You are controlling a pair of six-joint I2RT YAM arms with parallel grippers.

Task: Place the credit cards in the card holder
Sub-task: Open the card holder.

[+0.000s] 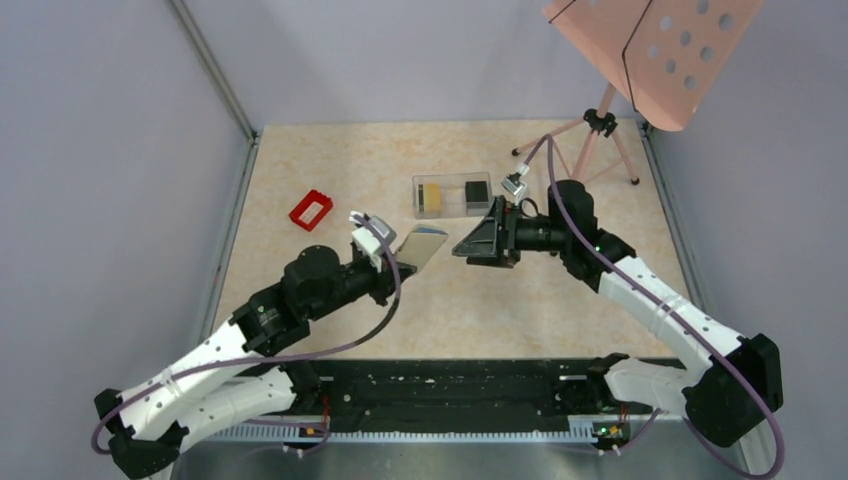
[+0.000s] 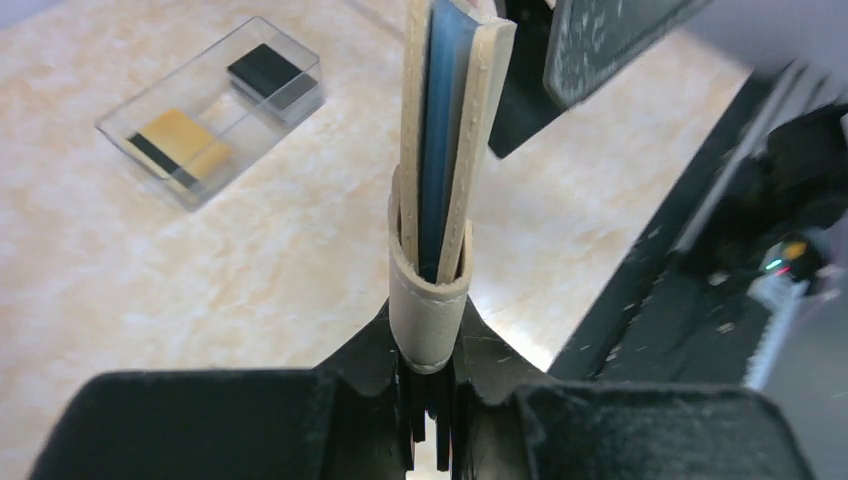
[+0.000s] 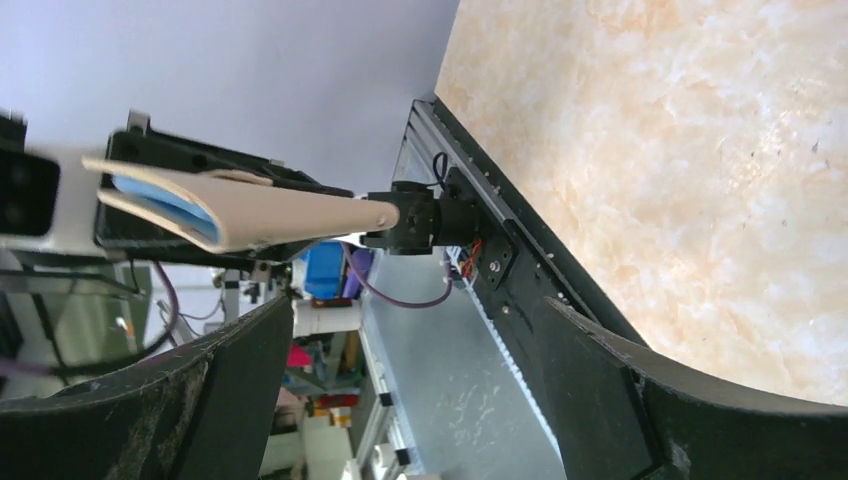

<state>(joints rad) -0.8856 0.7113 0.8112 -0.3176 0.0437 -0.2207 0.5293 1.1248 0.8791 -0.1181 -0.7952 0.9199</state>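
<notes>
Flat tan card holder (image 2: 428,310), perhaps leather

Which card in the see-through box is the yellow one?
The yellow card lies at the left end of the clear box, on the side nearer the red frame. The black card sits at the right end.

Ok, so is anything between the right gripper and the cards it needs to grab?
Only the clear box: the yellow card and black card lie inside its walls, and I cannot tell whether a lid covers them. The open right gripper hangs just nearside of the box, nothing else between.
</notes>
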